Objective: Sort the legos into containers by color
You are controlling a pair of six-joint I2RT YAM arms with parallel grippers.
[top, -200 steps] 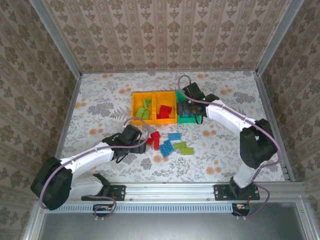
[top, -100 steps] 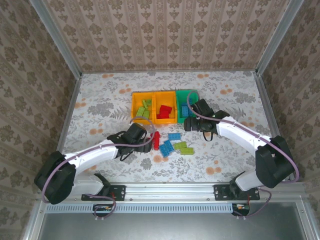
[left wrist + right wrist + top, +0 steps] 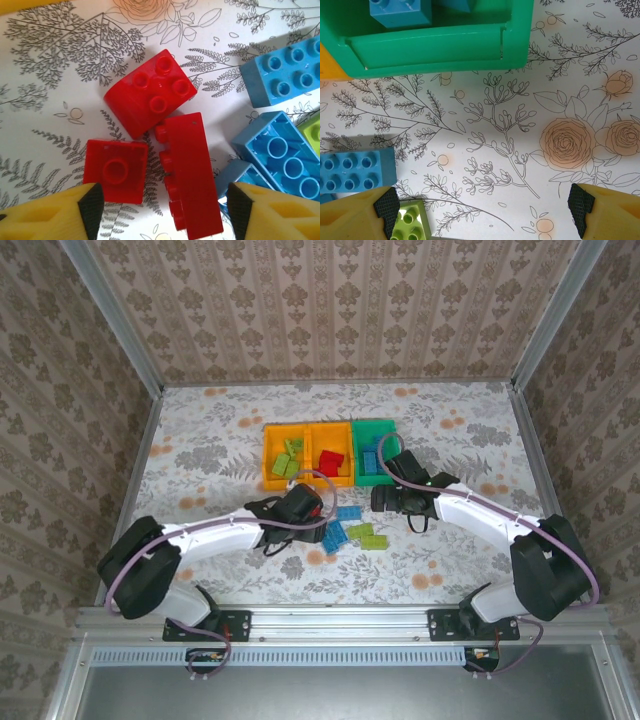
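Left gripper (image 3: 160, 210): spread wide, holding nothing, over three red bricks (image 3: 150, 92) on the table (image 3: 60, 60).
Right gripper (image 3: 482, 205): spread wide, empty, above the table just beside the green bin (image 3: 430, 50).
Blue bricks (image 3: 282, 72): some beside the red ones, another inside the green bin.
Yellow bins (image 3: 267, 455): in a row with the green bin, one with lime bricks (image 3: 288, 458), one with red.

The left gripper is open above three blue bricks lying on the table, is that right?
Not quite. The left gripper is open above three red bricks, not blue ones, lying on the table; the left wrist view shows it.
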